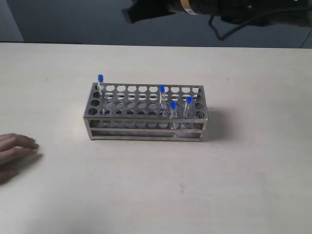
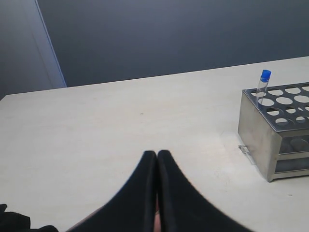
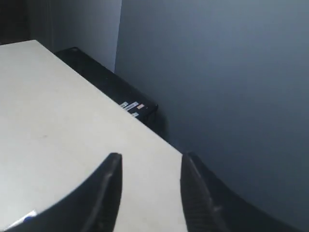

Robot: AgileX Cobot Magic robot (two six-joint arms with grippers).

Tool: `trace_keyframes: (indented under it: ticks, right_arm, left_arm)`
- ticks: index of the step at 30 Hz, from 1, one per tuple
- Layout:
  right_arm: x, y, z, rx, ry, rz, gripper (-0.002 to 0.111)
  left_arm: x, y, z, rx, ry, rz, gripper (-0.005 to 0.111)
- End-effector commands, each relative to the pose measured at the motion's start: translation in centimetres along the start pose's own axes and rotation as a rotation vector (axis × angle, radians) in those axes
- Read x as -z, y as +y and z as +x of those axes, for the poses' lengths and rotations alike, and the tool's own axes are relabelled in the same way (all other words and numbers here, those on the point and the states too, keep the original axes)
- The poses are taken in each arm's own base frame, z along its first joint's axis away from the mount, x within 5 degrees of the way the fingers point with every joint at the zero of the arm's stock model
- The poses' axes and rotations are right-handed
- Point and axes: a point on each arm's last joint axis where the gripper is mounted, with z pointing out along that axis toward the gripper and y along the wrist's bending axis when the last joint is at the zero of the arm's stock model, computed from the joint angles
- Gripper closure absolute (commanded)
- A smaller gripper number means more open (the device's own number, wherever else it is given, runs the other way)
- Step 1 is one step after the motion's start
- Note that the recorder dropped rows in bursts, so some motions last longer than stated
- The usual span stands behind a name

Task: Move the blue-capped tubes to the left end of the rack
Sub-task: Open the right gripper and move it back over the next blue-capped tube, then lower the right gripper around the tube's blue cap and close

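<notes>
The steel rack (image 1: 146,127) stands mid-table in the exterior view. One blue-capped tube (image 1: 100,82) stands in its far left corner hole. Three more blue-capped tubes (image 1: 162,93) (image 1: 172,109) (image 1: 188,104) stand toward the right end. In the left wrist view my left gripper (image 2: 157,153) is shut and empty, low over bare table, well short of the rack's end (image 2: 260,133) and its corner tube (image 2: 263,86). In the right wrist view my right gripper (image 3: 150,159) is open and empty, over the table's far edge. The right arm (image 1: 204,9) hangs high behind the rack.
A person's hand (image 1: 14,148) rests on the table at the left edge of the exterior view. A dark wall and a dark low unit (image 3: 120,92) lie beyond the table's far edge. Bare tabletop (image 1: 161,185) surrounds the rack.
</notes>
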Motion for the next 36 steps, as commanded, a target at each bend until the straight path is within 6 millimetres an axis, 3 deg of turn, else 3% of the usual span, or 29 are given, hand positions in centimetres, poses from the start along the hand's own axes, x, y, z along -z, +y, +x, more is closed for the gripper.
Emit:
trace_keyframes:
  ticks: [1, 7, 13, 18, 24, 29, 36]
  right_arm:
    - [1.9, 0.1, 3.7, -0.070, 0.092, -0.034, 0.069]
    - [2.6, 1.8, 9.0, -0.094, 0.240, -0.107, 0.069]
    - [2.7, 2.0, 10.6, -0.093, 0.291, -0.099, 0.068]
    - [1.7, 2.3, 12.3, -0.097, 0.345, -0.110, 0.056]
    - [0.5, 2.5, 14.7, -0.098, 0.424, -0.101, 0.057]
    - [0.1, 2.6, 15.5, -0.091, 0.447, -0.106, 0.057]
    - [-0.1, 2.4, 14.9, -0.077, 0.429, -0.102, 0.057]
  left_arm:
    - [0.0, 0.0, -0.2, 0.005, -0.010, 0.006, 0.106]
    - [0.0, 0.0, -0.2, 0.005, -0.010, 0.006, 0.106]
    - [0.0, 0.0, -0.2, 0.005, -0.010, 0.006, 0.106]
    - [0.0, 0.0, -0.2, 0.005, -0.010, 0.006, 0.106]
    - [0.0, 0.0, -0.2, 0.005, -0.010, 0.006, 0.106]
    - [0.0, 0.0, -0.2, 0.005, -0.010, 0.006, 0.106]
    - [0.0, 0.0, -0.2, 0.005, -0.010, 0.006, 0.106]
